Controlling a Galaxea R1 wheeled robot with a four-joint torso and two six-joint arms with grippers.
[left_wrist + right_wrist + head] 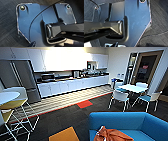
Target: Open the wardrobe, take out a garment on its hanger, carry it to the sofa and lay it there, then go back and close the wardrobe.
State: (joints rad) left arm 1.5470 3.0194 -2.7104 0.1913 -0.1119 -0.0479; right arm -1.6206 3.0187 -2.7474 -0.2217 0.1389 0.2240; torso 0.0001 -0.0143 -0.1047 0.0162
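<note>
In the head view, the bright blue sofa [130, 123] fills the lower right of the frame, its low back running across and an arm rising at the far right edge. The orange garment [113, 135] lies crumpled on the seat cushion at the bottom of the frame, just right of centre, with a small pale streak near its upper left fold; whether that is the hanger cannot be told. Left of the sofa, at the bottom centre, an orange floor tile [64, 135] sits in the dark carpet [62, 118], and a red tile [84, 104] lies further up at the edge of a striped floor strip. Across the upper half runs a kitchen counter [72, 84] with white cupboards beneath and above, a microwave [48, 77] on it at left of centre, and a tall grey refrigerator [23, 79] at the upper left. At the far left stand a round white table [7, 96] and a yellow stool [13, 105] on thin white legs. At the right, a white table [132, 87] is ringed by white-framed chairs with blue seats [146, 98], and behind them is a dark doorway [146, 69]. Both wrist views look down over the robot's own dark plate and jointed bar onto dark carpet. Whether the left or the right pincer is apart or together cannot be told from these views.
</note>
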